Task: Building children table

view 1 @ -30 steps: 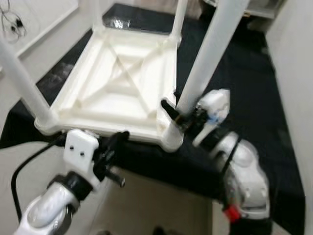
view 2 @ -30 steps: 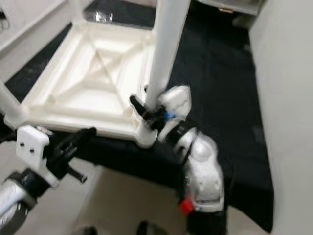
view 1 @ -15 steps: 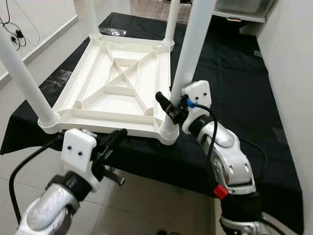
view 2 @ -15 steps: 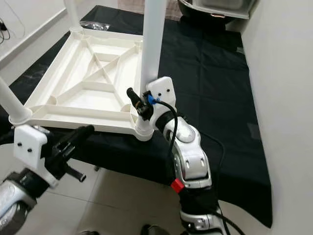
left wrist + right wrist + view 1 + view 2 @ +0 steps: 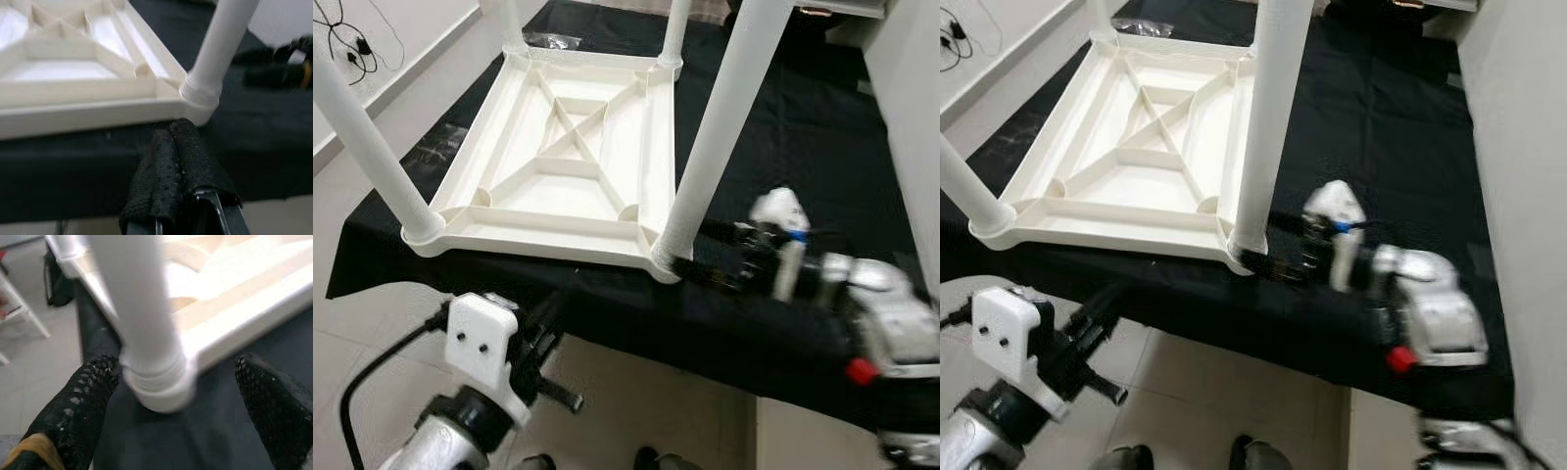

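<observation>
White children table [image 5: 563, 157] upside down on black-clothed tabletop [image 5: 803, 147], legs up. Our right pincer [image 5: 171, 396] spread wide, fingers either side of near-right leg [image 5: 720, 147] at its base, gripping nothing. Our left pincer [image 5: 178, 161] pressed closed, empty, below table's near edge.

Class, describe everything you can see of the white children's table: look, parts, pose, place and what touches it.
The white table, plastic-looking, lies upside down on a black cloth, its ribbed underside showing an X-shaped brace. Round legs stand up from its corners. The right gripper is open with its fingers either side of the nearest leg at its base, touch unclear.
</observation>
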Robot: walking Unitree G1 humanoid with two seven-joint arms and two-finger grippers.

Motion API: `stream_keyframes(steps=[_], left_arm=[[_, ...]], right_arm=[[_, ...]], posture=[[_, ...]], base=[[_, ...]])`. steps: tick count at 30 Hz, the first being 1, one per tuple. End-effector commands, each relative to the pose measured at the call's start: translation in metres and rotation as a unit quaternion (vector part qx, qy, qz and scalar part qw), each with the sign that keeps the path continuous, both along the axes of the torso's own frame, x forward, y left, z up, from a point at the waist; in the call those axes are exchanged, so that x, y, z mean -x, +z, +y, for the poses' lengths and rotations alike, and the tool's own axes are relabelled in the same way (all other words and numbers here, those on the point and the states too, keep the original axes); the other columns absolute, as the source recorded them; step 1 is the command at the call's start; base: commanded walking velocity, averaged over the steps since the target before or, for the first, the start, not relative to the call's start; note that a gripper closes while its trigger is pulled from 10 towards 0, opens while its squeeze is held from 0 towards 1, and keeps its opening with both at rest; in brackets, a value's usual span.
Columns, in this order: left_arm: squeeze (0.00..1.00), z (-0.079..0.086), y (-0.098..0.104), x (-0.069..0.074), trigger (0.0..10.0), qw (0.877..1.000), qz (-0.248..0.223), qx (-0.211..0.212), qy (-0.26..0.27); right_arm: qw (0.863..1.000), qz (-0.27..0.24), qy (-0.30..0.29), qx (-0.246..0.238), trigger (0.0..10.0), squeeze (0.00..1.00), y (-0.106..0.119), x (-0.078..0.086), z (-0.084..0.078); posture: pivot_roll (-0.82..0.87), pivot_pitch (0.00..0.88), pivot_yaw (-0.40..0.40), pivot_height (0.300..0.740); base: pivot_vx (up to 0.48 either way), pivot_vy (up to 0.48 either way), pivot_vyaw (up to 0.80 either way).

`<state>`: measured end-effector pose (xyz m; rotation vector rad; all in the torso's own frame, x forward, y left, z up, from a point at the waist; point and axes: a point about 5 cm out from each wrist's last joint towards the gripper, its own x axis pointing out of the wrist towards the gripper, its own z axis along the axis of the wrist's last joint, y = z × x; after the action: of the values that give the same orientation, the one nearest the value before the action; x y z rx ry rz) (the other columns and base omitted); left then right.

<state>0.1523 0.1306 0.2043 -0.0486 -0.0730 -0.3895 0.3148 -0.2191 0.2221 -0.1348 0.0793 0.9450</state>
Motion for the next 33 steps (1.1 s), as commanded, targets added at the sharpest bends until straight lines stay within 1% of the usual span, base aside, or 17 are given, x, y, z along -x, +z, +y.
stream_keyframes(steps=[1,5,7,8,9,10,11,13,14,15,17,18,19,23,30,32,33], left_arm=[[0.0,-0.002,-0.002,0.004,10.0,1.0,0.001,-0.006,-0.009],[0.0,-0.003,-0.003,0.005,10.0,1.0,0.003,-0.006,-0.009],[0.0,-0.006,-0.003,0.007,10.0,1.0,0.003,-0.001,-0.008],[0.0,-0.007,-0.004,0.008,10.0,1.0,0.003,0.0,-0.009],[0.0,-0.008,-0.004,0.009,10.0,1.0,0.003,-0.001,-0.011],[0.0,-0.008,-0.004,0.009,10.0,1.0,0.003,-0.001,-0.011],[0.0,-0.009,-0.005,0.009,10.0,1.0,0.003,-0.002,-0.013],[0.0,-0.008,-0.005,0.01,10.0,1.0,0.002,-0.006,-0.013],[0.0,-0.007,-0.005,0.01,10.0,1.0,0.001,-0.007,-0.012],[0.0,-0.007,-0.005,0.01,10.0,1.0,0.001,-0.007,-0.012],[0.0,-0.006,-0.004,0.01,10.0,1.0,0.0,-0.008,-0.01],[0.0,-0.006,-0.004,0.01,10.0,1.0,0.0,-0.008,-0.01],[0.0,-0.005,-0.003,0.009,10.0,1.0,-0.004,-0.008,-0.007],[0.0,-0.004,-0.003,0.009,10.0,1.0,-0.006,-0.012,-0.005],[0.0,-0.003,-0.003,0.01,10.0,1.0,-0.007,-0.013,-0.003],[0.0,-0.003,-0.003,0.009,10.0,1.0,-0.006,-0.015,0.0],[0.0,-0.003,-0.003,0.009,10.0,1.0,-0.006,-0.015,0.0]], right_arm=[[1.0,-0.018,-0.001,-0.019,10.0,0.0,0.009,-0.005,-0.01],[0.999,-0.044,0.002,-0.005,10.0,0.0,0.017,-0.014,-0.012],[0.997,-0.078,0.0,-0.021,10.0,0.0,0.039,-0.029,-0.009],[0.996,-0.086,0.003,-0.031,10.0,0.0,0.047,-0.034,-0.007],[0.995,-0.084,0.03,-0.036,10.0,0.0,0.051,-0.035,-0.002],[0.995,-0.084,0.03,-0.036,10.0,0.0,0.051,-0.035,-0.002],[0.995,-0.08,0.053,-0.037,10.0,0.0,0.053,-0.035,0.0],[0.987,-0.057,0.145,-0.027,10.0,0.0,0.05,-0.028,0.011],[0.986,-0.056,0.156,-0.024,10.0,0.0,0.049,-0.029,0.013],[0.986,-0.056,0.156,-0.024,10.0,0.0,0.049,-0.029,0.013],[0.983,-0.055,0.175,-0.025,10.0,0.0,0.047,-0.032,0.022],[0.983,-0.055,0.175,-0.025,10.0,0.0,0.047,-0.032,0.022],[0.98,-0.053,0.192,-0.02,10.0,0.0,0.038,-0.033,0.033],[0.983,-0.053,0.174,0.003,10.0,0.0,0.027,-0.041,0.035],[0.983,-0.04,0.181,0.005,10.0,0.0,0.024,-0.043,0.032],[0.972,-0.035,0.232,-0.011,10.0,0.0,0.025,-0.036,0.046],[0.972,-0.035,0.232,-0.011,10.0,0.0,0.025,-0.036,0.046]], posture=[[0.13,0.265,-0.097,0.74],[0.14,0.263,-0.09,0.74],[0.14,0.261,-0.099,0.74],[0.14,0.263,-0.102,0.74],[0.15,0.261,-0.103,0.74],[0.15,0.261,-0.103,0.74],[0.15,0.261,-0.103,0.74],[0.15,0.264,-0.091,0.74],[0.15,0.264,-0.091,0.74],[0.15,0.264,-0.091,0.74],[0.15,0.268,-0.089,0.74],[0.15,0.268,-0.089,0.74],[0.16,0.269,-0.087,0.74],[0.17,0.271,-0.085,0.74],[0.17,0.27,-0.084,0.74],[0.16,0.273,-0.088,0.74],[0.16,0.273,-0.088,0.74]], base=[[0.0,0.0,0.0],[0.0,0.0,0.0],[0.0,0.0,0.0],[0.0,0.0,0.0],[0.0,0.0,0.0],[0.0,0.0,0.0],[0.0,0.0,0.0],[0.0,0.0,0.0],[0.0,0.0,0.0],[0.0,0.0,0.0],[0.0,0.0,0.0],[0.0,0.0,0.0],[0.0,0.0,0.0],[0.0,0.0,0.0],[0.0,0.0,0.0],[0.0,0.0,0.0],[0.0,0.0,0.0]])
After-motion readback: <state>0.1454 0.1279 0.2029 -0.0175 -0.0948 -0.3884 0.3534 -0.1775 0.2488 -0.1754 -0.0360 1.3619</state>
